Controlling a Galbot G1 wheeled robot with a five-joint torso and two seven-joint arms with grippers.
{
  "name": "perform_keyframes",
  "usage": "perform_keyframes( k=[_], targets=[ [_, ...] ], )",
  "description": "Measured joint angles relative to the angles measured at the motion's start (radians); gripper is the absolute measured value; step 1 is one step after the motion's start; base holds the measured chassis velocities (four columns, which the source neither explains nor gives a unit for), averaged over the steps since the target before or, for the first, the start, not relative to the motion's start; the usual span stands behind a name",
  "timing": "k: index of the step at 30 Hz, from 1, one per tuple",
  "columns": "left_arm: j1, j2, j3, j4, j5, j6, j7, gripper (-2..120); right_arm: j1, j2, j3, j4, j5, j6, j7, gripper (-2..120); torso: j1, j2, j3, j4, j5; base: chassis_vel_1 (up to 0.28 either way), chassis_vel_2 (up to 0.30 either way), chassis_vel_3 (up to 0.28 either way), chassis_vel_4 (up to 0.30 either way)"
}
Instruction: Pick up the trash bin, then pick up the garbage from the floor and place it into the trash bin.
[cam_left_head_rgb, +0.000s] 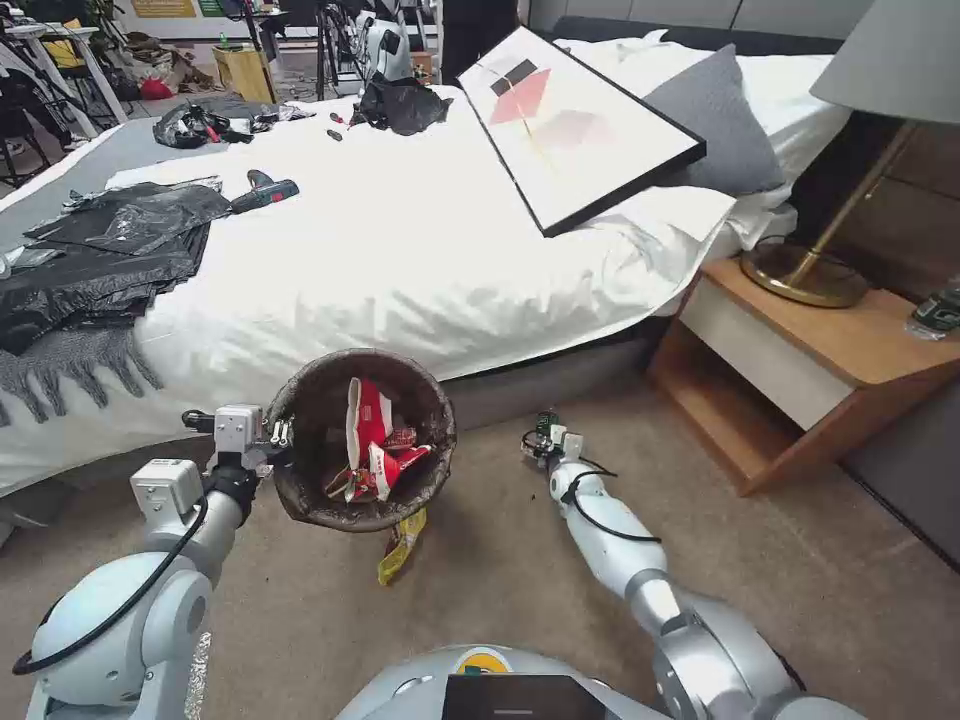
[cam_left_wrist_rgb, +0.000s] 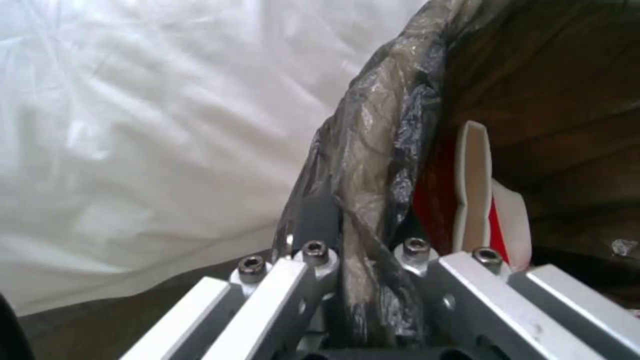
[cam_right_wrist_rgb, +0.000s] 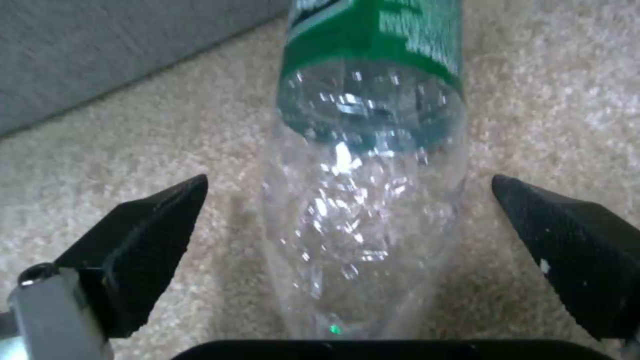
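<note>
Now, left claw (cam_left_head_rgb: 281, 434) clamped on bin (cam_left_head_rgb: 362, 440) rim, bag liner pinched between fingers (cam_left_wrist_rgb: 313, 227); bin held above carpet (cam_left_head_rgb: 500, 590) beside bed (cam_left_head_rgb: 400, 250). Red-and-white packets (cam_left_head_rgb: 372, 445) inside bin, just past that claw. Yellow wrapper (cam_left_head_rgb: 401, 547) on carpet below bin. Right claw (cam_right_wrist_rgb: 347, 215) low at carpet, spread wide, green-labelled bottle (cam_right_wrist_rgb: 367, 150) between fingers (cam_right_wrist_rgb: 153, 240), untouched.

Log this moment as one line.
left gripper: shut on trash bin rim | right gripper: open around green bottle on carpet
</note>
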Motion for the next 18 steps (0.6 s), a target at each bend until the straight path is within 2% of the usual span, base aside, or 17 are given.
perform_keyframes(
  k=[11, 13, 14, 18],
  targets=[
    [0.0, -0.003, 0.002, 0.0, 0.003, -0.002, 0.0, 3, 0.006, 0.0, -0.001, -0.016, 0.006, -0.003, -0.018, 99, 0.0, 0.0, 0.0, 0.0, -0.0001, 0.0, 0.0, 0.0, 0.0],
    [0.0, -0.003, 0.002, 0.001, 0.003, -0.002, 0.0, 3, 0.006, 0.0, -0.001, -0.016, 0.011, -0.004, -0.018, 90, 0.0, 0.0, 0.0, -0.0003, -0.0004, 0.0, 0.0, 0.0, 0.0],
    [0.0, -0.003, 0.002, 0.001, 0.003, -0.002, 0.0, 3, 0.006, 0.0, -0.001, -0.016, 0.011, -0.004, -0.018, 90, 0.0, 0.0, 0.0, -0.0003, -0.0004, 0.0, 0.0, 0.0, 0.0],
    [0.0, -0.003, 0.002, 0.003, 0.003, -0.002, 0.0, 3, -0.002, -0.003, 0.0, -0.002, 0.012, -0.006, -0.018, 72, 0.0, 0.0, 0.0, -0.0005, -0.0005, 0.0, 0.0, 0.0, 0.0]
  ],
)
